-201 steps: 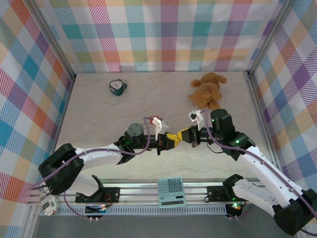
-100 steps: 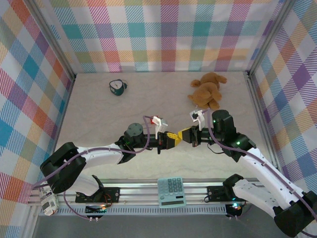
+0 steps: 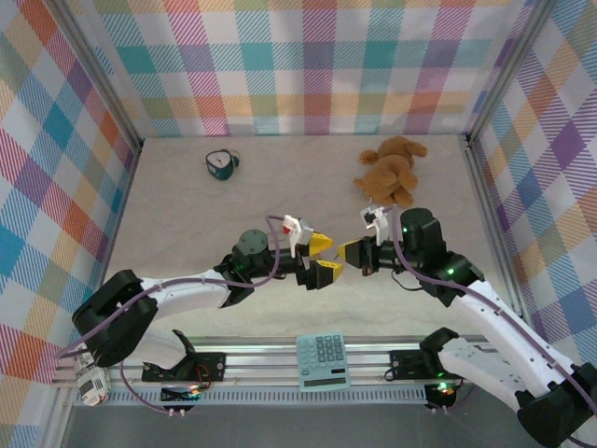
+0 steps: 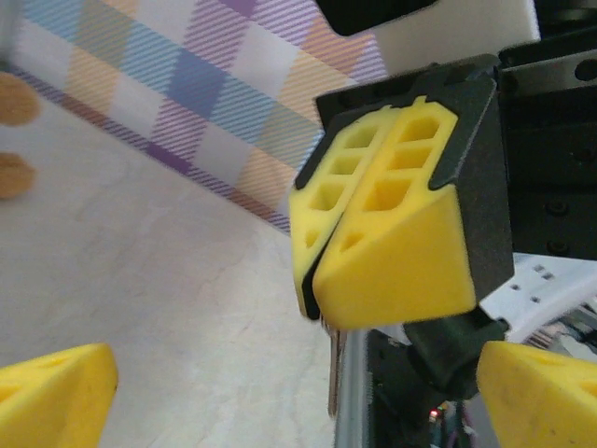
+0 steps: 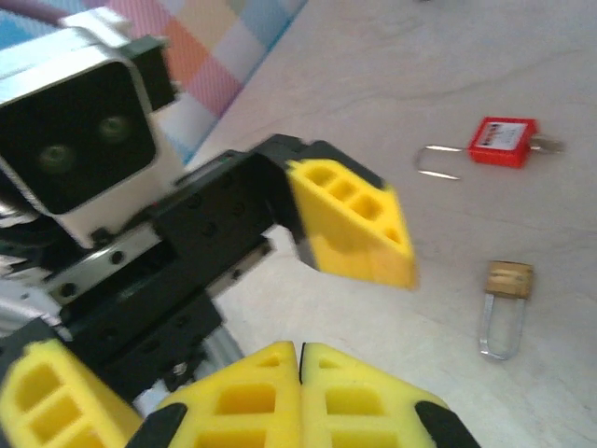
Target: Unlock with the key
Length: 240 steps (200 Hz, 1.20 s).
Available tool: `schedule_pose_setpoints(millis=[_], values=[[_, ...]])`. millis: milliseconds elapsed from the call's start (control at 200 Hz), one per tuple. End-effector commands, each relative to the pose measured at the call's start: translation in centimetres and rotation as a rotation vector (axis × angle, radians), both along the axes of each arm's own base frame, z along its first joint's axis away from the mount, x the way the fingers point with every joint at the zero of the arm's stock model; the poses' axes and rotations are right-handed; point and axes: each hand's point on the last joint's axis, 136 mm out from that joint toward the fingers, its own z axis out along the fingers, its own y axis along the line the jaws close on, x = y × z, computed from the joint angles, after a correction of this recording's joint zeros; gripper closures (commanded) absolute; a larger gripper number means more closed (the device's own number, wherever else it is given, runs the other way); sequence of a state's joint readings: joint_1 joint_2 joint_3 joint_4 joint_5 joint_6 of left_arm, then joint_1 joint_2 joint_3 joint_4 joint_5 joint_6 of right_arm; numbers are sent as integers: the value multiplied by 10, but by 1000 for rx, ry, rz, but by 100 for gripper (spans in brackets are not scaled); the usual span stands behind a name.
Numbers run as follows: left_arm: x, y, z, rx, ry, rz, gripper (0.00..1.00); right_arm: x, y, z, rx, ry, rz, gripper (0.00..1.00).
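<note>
left end effector (image 3: 324, 259): your yellow pads stand wide apart with nothing between them; centre of the top view, just left of the right one's tip.
right end effector (image 3: 345, 253): pads pressed together and clamped on the key; you see it centre-right in the left wrist view, facing your left pads.
key (image 4: 333, 369): thin dull-metal sliver sticking down out of the closed right pads, lower centre of the left wrist view; the left pads are not touching it.
red padlock (image 5: 501, 142): lies flat on the bench (image 3: 187, 224), upper right of your right wrist view, shackle pointing left.
brass padlock (image 5: 509, 279): flat on the bench, below the red one at the right edge, long shackle pointing down; the two are apart.
teddy bear (image 3: 392, 171): upper right of the top view, on the bench.
calculator (image 3: 323, 361): bottom centre of the top view, on the rail between your arm bases.
small teal object (image 3: 221, 165): upper left of the bench; too small to tell what it is.
</note>
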<state>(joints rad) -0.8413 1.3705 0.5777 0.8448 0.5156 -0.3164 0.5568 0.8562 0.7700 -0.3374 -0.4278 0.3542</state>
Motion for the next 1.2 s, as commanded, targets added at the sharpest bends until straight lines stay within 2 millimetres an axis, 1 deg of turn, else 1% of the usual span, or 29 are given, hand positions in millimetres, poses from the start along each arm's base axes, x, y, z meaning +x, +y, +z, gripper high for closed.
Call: schedule_pose_setpoints(millis=[0,40,55,60,125,160,215,275,325,360,395,430,485,500,505,525,535,560,575,595,630,670,740,830,865,900,990,1140,1195], values=[[21,30,0,63,-15,203,0,22,-17,7,-91,-60,-133,100],[29,43,-6,122,13,292,0,27,-21,6,-116,-69,-162,100],[32,48,-5,139,13,325,0,29,-23,6,-125,-71,-173,100],[33,50,-8,153,18,336,0,29,-23,6,-128,-74,-176,100],[44,77,-13,241,21,483,0,35,-27,4,-157,-81,-206,100],[50,91,-10,239,16,561,0,37,-28,2,-166,-82,-212,100],[58,118,-6,166,66,707,0,38,-28,1,-168,-82,-214,100],[60,135,-7,135,161,739,0,39,-27,-1,-173,-77,-213,100],[64,142,-13,153,252,726,0,39,-28,-1,-171,-81,-217,100],[67,141,-12,174,279,704,0,39,-29,-1,-175,-82,-223,100],[69,138,-18,201,305,683,6,40,-31,-2,-183,-81,-233,100],[75,136,-26,238,357,699,17,42,-33,-3,-194,-83,-246,100],[87,139,-47,334,482,778,45,44,-37,-5,-208,-79,-272,100],[93,138,-48,338,507,804,50,45,-38,-5,-213,-78,-279,100],[94,139,-51,352,524,813,51,45,-39,-6,-215,-78,-280,100],[96,140,-60,394,576,839,51,46,-40,-5,-218,-79,-289,100],[96,141,-63,413,595,851,49,46,-41,-6,-222,-79,-294,100],[96,146,-78,486,666,898,43,47,-43,-5,-226,-80,-304,100],[96,148,-82,515,699,924,41,48,-44,-5,-231,-83,-311,100],[93,151,-95,574,750,951,38,48,-46,-4,-238,-87,-317,100],[92,149,-103,634,807,986,35,50,-49,0,-249,-98,-333,100],[89,142,-111,703,849,1013,29,51,-53,4,-263,-112,-350,100],[85,122,-121,817,863,1029,21,54,-58,10,-281,-133,-374,100],[83,93,-134,935,875,1032,18,54,-63,14,-279,-152,-398,100],[82,84,-139,975,886,1032,18,54,-63,15,-275,-157,-397,100],[82,76,-148,1019,898,1034,19,53,-63,17,-272,-162,-396,100],[82,59,-166,1078,922,1031,22,49,-63,18,-257,-167,-389,100],[81,50,-177,1160,893,1042,26,46,-62,21,-238,-176,-381,100],[81,48,-185,1170,898,1041,27,45,-61,21,-230,-178,-374,100]])
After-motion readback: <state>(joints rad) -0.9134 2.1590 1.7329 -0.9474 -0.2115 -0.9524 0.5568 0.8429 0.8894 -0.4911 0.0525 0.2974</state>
